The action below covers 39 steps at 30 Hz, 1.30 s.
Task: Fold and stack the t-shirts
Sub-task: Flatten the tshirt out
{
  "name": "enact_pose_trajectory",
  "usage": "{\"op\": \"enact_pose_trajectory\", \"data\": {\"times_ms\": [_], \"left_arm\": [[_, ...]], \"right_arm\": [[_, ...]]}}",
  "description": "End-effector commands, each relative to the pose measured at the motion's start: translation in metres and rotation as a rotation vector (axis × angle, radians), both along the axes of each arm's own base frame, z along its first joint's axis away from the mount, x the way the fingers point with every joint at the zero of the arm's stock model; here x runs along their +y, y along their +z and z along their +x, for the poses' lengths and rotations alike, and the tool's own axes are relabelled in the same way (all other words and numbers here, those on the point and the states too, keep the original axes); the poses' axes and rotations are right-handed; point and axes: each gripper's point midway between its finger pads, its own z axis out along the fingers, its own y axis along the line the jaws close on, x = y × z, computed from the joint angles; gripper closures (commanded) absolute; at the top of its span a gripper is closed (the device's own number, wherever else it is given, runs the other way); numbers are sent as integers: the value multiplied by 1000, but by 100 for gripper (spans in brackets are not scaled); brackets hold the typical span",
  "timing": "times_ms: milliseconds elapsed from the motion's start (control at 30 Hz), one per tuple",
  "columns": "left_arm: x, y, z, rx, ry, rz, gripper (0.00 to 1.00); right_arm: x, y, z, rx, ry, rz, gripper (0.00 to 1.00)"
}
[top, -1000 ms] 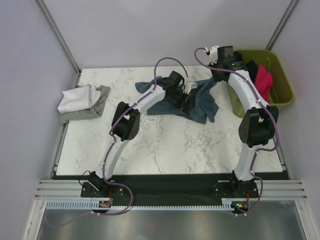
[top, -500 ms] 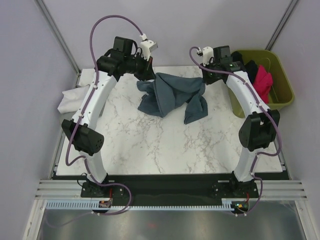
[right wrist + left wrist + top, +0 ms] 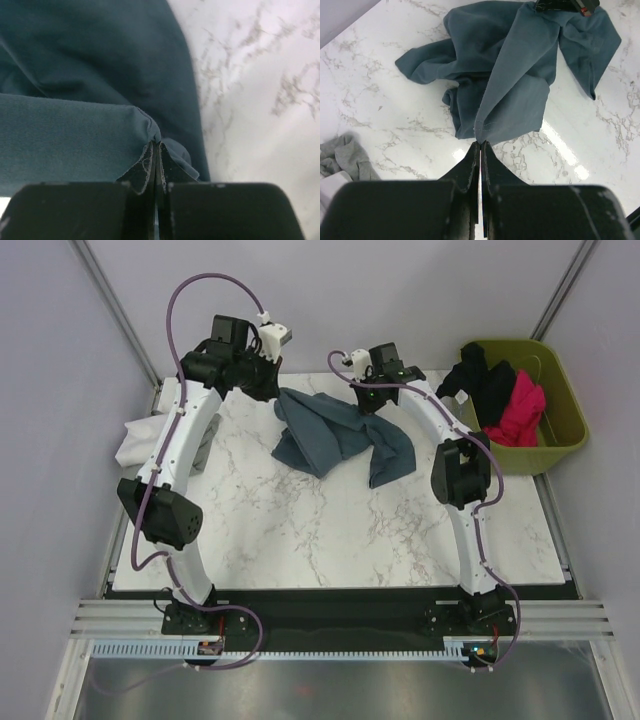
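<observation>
A slate blue-grey t-shirt (image 3: 335,435) hangs bunched over the back middle of the marble table (image 3: 330,530), its lower part resting on the top. My left gripper (image 3: 276,391) is raised at the back left and shut on one edge of the t-shirt (image 3: 510,75); the left wrist view shows its jaws (image 3: 481,144) pinched on the cloth. My right gripper (image 3: 368,403) is shut on another fold of the t-shirt (image 3: 75,125), with the cloth gathered at its tips (image 3: 156,145). The stretch of shirt between the two grippers sags.
An olive-green bin (image 3: 572,415) at the back right holds a black shirt (image 3: 485,380) and a magenta shirt (image 3: 520,410). Folded white cloth (image 3: 133,445) and grey cloth (image 3: 345,155) lie at the table's left edge, partly behind my left arm.
My left arm swung from the table's middle up to the back left, carrying the shirt's edge. The right gripper moved left from beside the bin, bringing its fold closer to the left gripper.
</observation>
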Motion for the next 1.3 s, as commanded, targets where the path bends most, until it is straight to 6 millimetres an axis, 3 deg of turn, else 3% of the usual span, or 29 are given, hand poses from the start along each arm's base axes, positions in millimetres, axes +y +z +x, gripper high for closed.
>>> {"op": "enact_pose_trajectory", "data": {"times_ms": [0, 67, 100, 133, 167, 300, 367, 400, 467, 500, 533, 567, 600, 633, 667, 700, 733, 800, 833, 900, 1067, 1267], "left_arm": [[12, 22, -9, -71, 5, 32, 98], [14, 20, -11, -64, 10, 41, 98], [17, 17, -12, -59, 17, 50, 98], [16, 17, -12, -59, 16, 49, 98], [16, 16, -12, -56, 17, 48, 98], [18, 15, -11, -56, 25, 54, 98], [20, 12, -9, -54, 31, 62, 98], [20, 11, -9, -51, 34, 64, 98], [22, 8, -7, -41, 36, 60, 98], [20, 7, -7, -37, 36, 55, 98], [19, 6, -6, -33, 33, 51, 98], [18, 7, -5, -35, 32, 47, 98], [18, 8, -4, -37, 31, 43, 98], [16, 7, -4, -34, 26, 40, 98], [16, 7, -3, -36, 23, 38, 98], [14, 7, -3, -34, 18, 32, 98], [14, 4, -3, -25, 15, 33, 98], [13, -1, -4, -10, 12, 29, 98], [13, -3, -3, -5, 13, 26, 98], [12, -6, -4, 4, 9, 21, 98], [9, -11, -2, 15, 5, 17, 98], [9, -6, -1, 6, 8, 10, 98]], "right_arm": [[27, 21, 16, -98, 52, 59, 100], [35, 22, 14, -87, 59, 107, 100], [59, 24, -1, -55, 163, 187, 100], [59, 24, -1, -55, 164, 188, 100], [75, 27, -11, -41, 228, 229, 100], [104, 33, -32, -7, 365, 308, 100], [109, 29, -33, -4, 367, 296, 88], [104, 25, -31, -5, 339, 266, 84], [93, 19, -33, 9, 301, 224, 64], [80, 38, -32, -33, 265, 192, 55], [61, 16, -42, 11, 246, 145, 43], [48, 20, -45, -6, 228, 134, 41], [34, 51, -53, -61, 211, 142, 38], [4, 21, -69, 11, 168, 115, 29], [-10, 45, -79, -34, 158, 119, 28], [-24, 42, -87, -18, 139, 115, 28], [-48, 20, -104, 55, 93, 110, 27], [-67, 19, -119, 77, 54, 116, 26], [-80, 3, -130, 125, 29, 114, 26], [-89, -5, -137, 158, 3, 132, 27], [-97, -5, -121, 244, -127, 331, 28], [-100, -43, -106, 374, -224, 395, 33]]}}
